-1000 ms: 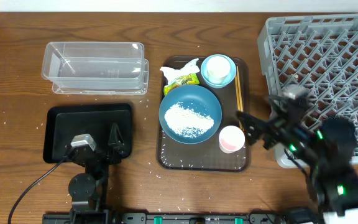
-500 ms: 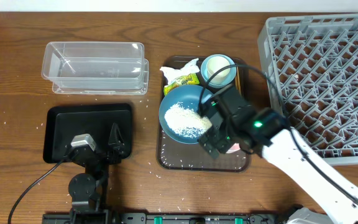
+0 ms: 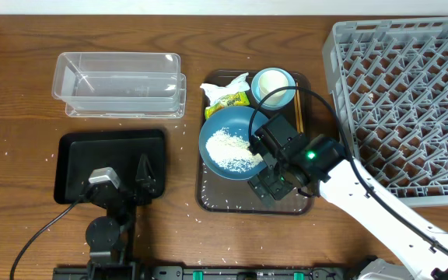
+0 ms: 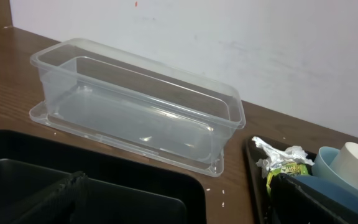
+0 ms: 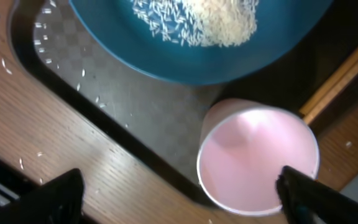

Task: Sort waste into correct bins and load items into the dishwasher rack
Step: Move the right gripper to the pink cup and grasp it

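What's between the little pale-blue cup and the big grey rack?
Thin wooden chopsticks on the flat brown tray's right side, then bare wooden table, in the overhead view.

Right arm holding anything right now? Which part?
Nothing held. Right gripper jaws stand open either side of the white cup with pink inside, not clamped on it. Left gripper is empty too.

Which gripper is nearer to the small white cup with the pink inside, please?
Right. The right gripper hovers directly over the cup, fingers either side; the left gripper sits far off over the black tray.
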Action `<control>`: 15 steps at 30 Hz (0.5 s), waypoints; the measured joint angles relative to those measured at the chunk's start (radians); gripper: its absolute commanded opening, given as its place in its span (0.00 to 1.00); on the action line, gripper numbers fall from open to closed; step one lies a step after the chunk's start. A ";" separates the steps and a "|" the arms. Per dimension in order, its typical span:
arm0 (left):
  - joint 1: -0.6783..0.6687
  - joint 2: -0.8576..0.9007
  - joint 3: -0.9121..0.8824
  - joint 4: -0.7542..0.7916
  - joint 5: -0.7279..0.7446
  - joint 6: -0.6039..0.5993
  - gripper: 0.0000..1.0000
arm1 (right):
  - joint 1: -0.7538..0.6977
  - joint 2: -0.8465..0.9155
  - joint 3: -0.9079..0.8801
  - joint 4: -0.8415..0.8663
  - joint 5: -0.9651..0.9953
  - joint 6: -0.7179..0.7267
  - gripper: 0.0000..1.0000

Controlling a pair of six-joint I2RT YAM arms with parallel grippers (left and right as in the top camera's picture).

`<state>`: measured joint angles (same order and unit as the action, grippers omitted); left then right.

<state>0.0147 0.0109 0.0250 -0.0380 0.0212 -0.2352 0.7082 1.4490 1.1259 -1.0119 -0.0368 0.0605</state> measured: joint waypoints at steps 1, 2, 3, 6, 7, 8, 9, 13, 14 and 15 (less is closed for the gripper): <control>0.000 0.000 0.000 0.000 0.000 0.000 0.95 | 0.000 0.000 -0.010 0.017 -0.002 0.003 0.58; 0.000 0.000 0.000 0.000 0.000 0.000 0.95 | 0.000 0.002 -0.019 0.030 -0.003 0.005 0.55; 0.000 0.000 0.000 0.000 0.000 0.000 0.95 | 0.000 0.002 -0.033 0.046 -0.004 0.008 0.55; 0.000 0.000 0.000 0.000 0.000 0.000 0.95 | 0.000 0.005 -0.069 0.064 0.003 0.012 0.56; 0.000 0.000 0.000 0.000 0.000 0.000 0.95 | 0.000 0.006 -0.077 0.063 0.009 0.012 0.56; 0.000 0.000 0.000 0.000 0.000 0.000 0.95 | 0.000 0.007 -0.088 0.063 0.018 0.012 0.55; 0.000 0.000 0.000 0.000 0.000 0.000 0.95 | 0.000 0.009 -0.095 0.063 0.027 0.012 0.55; 0.000 0.000 0.000 0.000 0.000 0.000 0.95 | 0.000 0.011 -0.101 0.077 0.038 0.028 0.50; 0.000 0.000 0.000 0.000 0.000 0.000 0.95 | 0.000 0.011 -0.101 0.083 0.041 0.034 0.49; 0.000 0.000 0.000 0.000 0.000 0.000 0.95 | 0.000 0.011 -0.101 0.090 0.043 0.039 0.48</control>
<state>0.0147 0.0109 0.0250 -0.0376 0.0212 -0.2352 0.7082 1.4597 1.0252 -0.9218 0.0063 0.0994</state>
